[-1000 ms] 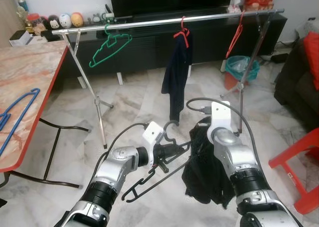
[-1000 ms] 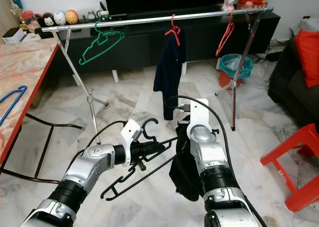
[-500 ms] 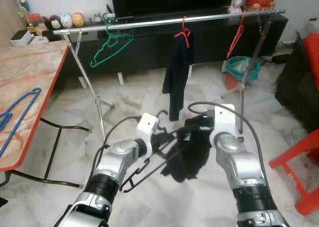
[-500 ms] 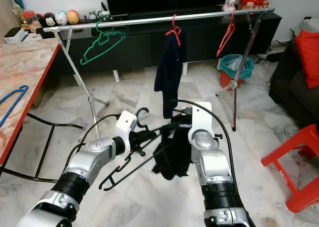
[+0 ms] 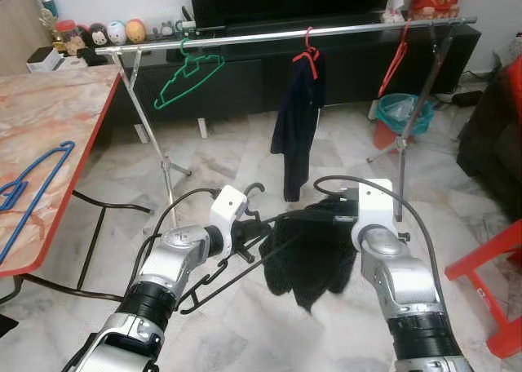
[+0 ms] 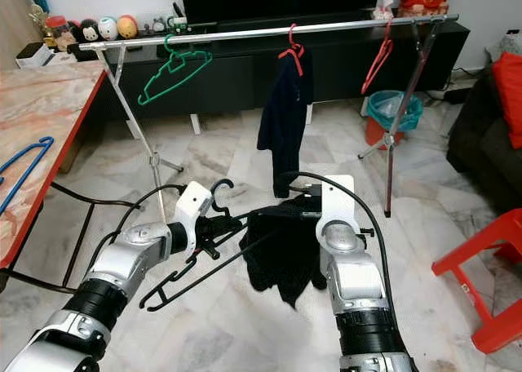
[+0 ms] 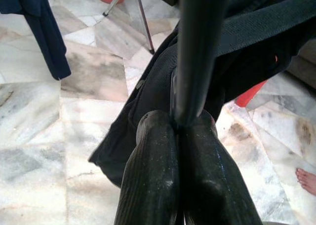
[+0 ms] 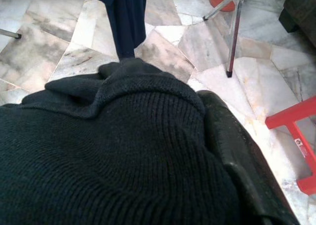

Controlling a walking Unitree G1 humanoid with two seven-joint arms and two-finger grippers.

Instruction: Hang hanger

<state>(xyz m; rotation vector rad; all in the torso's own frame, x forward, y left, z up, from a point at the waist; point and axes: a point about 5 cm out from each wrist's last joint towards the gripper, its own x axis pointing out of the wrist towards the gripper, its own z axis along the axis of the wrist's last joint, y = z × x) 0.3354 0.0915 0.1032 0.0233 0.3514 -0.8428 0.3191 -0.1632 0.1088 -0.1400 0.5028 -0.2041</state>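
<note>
My left gripper [image 5: 245, 230] is shut on a black hanger [image 7: 197, 52] just below its hook, high over the floor in front of me; the rod sits pinched between the two fingertips [image 7: 153, 151]. The hanger slants down toward my left side. My right gripper [image 5: 333, 218] is shut on a black knitted garment [image 5: 314, 258], which drapes over one finger [image 8: 237, 161] and hangs beside the hanger's far arm, touching it. Beyond stands a silver clothes rail [image 5: 342, 33] carrying a green hanger [image 5: 189, 74], a red hanger with a navy garment [image 5: 298, 127] and a bare red hanger [image 5: 397, 58].
A marble-topped table with a red edge [image 5: 57, 119] stands at my left, a blue hanger [image 5: 37, 188] lying on it. A red stool [image 5: 489, 266] and a dark sofa [image 5: 493, 135] are at the right. A teal bin [image 5: 400, 111] sits behind the rail. A person's bare foot [image 7: 306, 179] is nearby.
My right gripper has stayed about where it was, while the black garment now spreads wider to the left. The left gripper keeps hold of the hanger. The camera has shifted slightly.
</note>
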